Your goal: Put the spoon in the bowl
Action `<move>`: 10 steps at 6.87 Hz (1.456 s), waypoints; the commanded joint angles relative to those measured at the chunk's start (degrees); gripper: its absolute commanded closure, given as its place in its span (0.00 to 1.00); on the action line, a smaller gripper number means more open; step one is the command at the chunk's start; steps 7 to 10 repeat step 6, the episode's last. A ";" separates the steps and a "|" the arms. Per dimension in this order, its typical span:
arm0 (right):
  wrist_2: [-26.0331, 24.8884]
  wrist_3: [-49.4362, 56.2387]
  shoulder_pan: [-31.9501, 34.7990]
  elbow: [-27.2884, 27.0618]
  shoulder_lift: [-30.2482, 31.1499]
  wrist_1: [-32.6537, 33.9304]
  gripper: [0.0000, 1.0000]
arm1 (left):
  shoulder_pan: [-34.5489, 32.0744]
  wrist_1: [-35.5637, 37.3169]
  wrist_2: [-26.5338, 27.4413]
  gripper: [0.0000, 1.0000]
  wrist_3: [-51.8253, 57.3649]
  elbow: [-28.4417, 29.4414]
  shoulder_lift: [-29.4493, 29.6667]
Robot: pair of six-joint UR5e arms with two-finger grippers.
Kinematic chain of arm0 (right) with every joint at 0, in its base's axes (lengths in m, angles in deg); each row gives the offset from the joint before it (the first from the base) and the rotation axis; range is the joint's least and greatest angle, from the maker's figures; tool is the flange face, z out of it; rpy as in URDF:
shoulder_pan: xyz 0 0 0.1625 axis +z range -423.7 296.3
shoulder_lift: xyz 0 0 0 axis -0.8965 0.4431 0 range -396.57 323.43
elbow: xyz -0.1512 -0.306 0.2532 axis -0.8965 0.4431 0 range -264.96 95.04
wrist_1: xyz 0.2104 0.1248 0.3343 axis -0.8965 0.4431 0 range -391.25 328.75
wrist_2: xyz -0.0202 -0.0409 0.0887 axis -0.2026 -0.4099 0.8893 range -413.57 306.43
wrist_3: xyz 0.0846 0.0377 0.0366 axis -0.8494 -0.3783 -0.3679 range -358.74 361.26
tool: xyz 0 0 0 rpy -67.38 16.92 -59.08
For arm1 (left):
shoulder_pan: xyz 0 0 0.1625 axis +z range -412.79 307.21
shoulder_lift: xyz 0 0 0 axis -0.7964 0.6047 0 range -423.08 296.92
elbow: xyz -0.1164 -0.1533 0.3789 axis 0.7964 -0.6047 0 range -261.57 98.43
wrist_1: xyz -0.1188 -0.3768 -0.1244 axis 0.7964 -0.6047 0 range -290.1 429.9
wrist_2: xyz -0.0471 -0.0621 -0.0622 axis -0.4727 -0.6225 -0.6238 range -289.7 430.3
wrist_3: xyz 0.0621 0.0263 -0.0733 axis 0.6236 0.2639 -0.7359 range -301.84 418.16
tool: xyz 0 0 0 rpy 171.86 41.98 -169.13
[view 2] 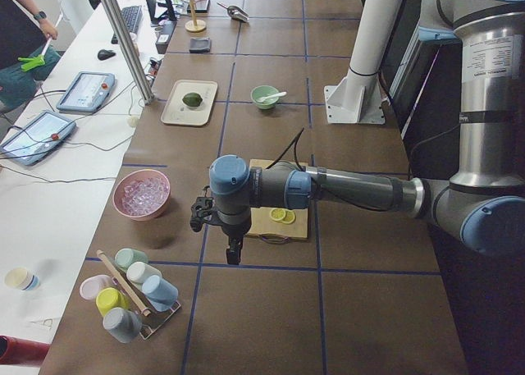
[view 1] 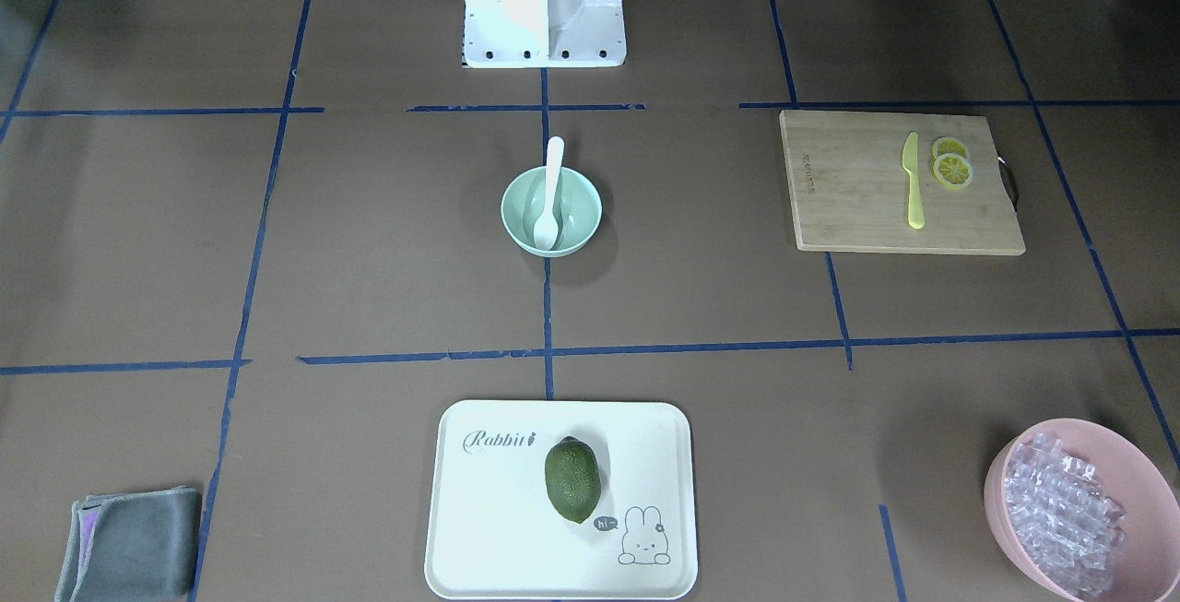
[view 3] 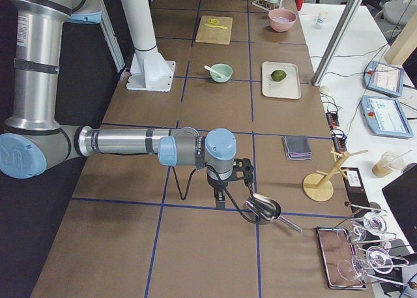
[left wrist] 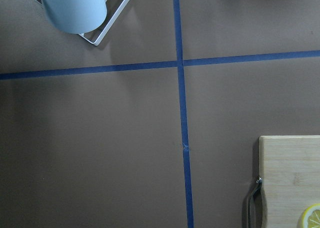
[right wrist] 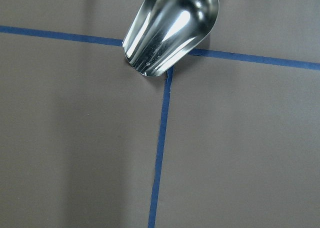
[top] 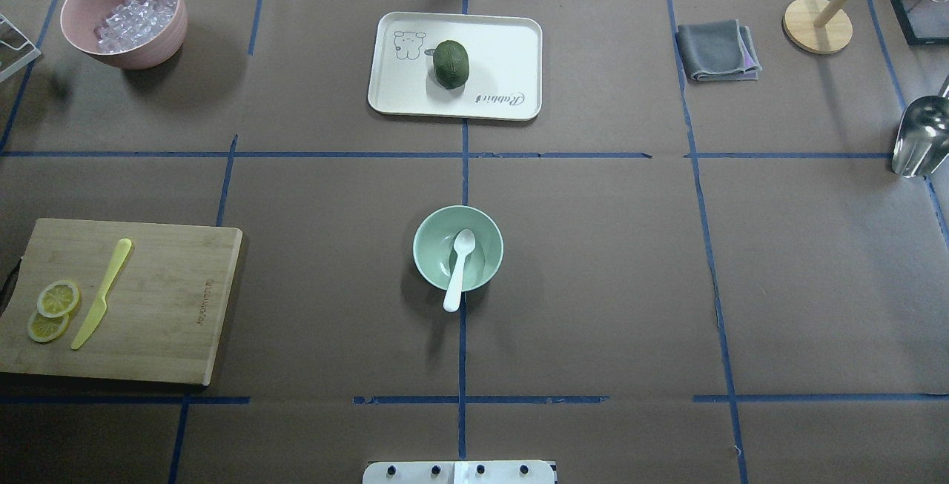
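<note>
The white spoon (view 1: 550,192) lies in the mint-green bowl (view 1: 581,206) at the table's middle, scoop inside and handle resting over the rim toward the robot's base. They also show in the overhead view, spoon (top: 460,265) in bowl (top: 485,243). My left gripper (view 2: 234,256) hangs beyond the cutting board at the table's left end, far from the bowl. My right gripper (view 3: 220,200) hangs by a metal scoop (view 3: 264,208) at the right end. Both show only in the side views, so I cannot tell whether they are open or shut.
A cutting board (top: 170,299) holds a yellow knife (top: 104,291) and lemon slices. A pink bowl (top: 122,43) of ice-like pieces, a white tray (top: 504,47) with a green fruit, a grey cloth (top: 715,50) and a cup rack (view 2: 131,297) stand around.
</note>
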 commanded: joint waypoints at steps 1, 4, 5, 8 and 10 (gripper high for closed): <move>0.32 -0.29 -0.19 0.00 0.00 -0.02 0.00 | -0.02 -0.29 -0.26 0.00 0.60 -0.57 0.26; 0.32 -0.30 -0.89 0.01 -0.09 -0.10 0.00 | -0.02 -0.29 -3.51 0.00 0.51 0.48 -0.43; 0.32 -0.21 -1.07 0.00 -0.09 -0.10 0.00 | -0.02 -0.38 -3.52 0.00 0.51 0.22 -0.52; 0.32 -0.29 -1.42 0.00 -0.09 -0.10 0.00 | -0.02 -0.29 -3.52 0.00 0.51 0.13 -0.53; 0.32 -0.29 -1.42 0.00 -0.09 -0.10 0.00 | -0.02 -0.29 -3.52 0.00 0.51 0.13 -0.53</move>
